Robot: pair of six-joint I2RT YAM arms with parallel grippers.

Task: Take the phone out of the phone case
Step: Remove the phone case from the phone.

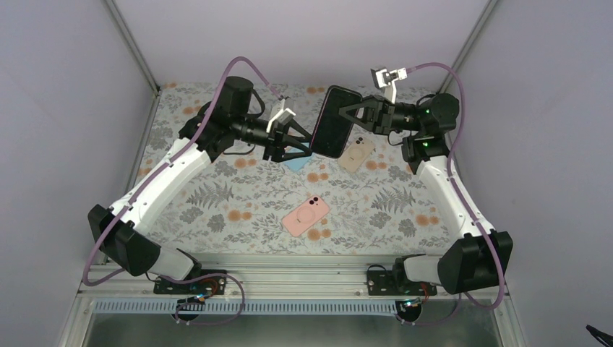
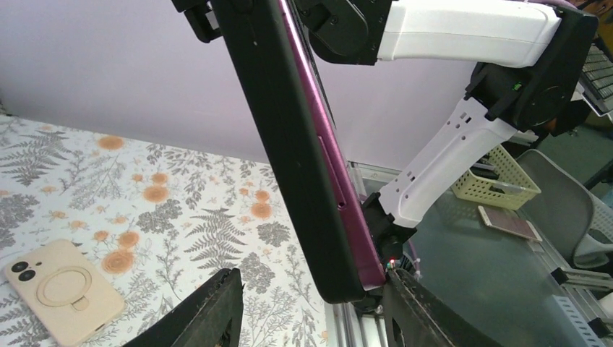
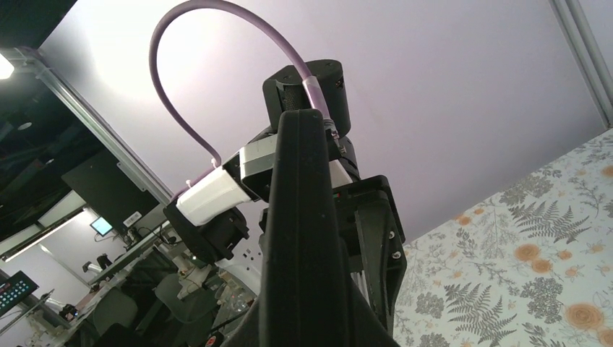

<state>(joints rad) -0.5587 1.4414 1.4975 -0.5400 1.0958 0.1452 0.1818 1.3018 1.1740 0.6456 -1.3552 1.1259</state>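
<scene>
Hanging tilted in the air over the far middle of the table point(image 1: 217, 191), the phone case point(image 1: 336, 121) is pinched at its upper part by the right gripper point(image 1: 356, 116), jaws pressed tight. The left gripper point(image 1: 309, 147) stands spread astride its lower end. The phone point(image 2: 329, 155) shows as a purple strip and is probably rigid, slick and breakable. The case likely flexes, so a corner lip looks best to peel.
</scene>
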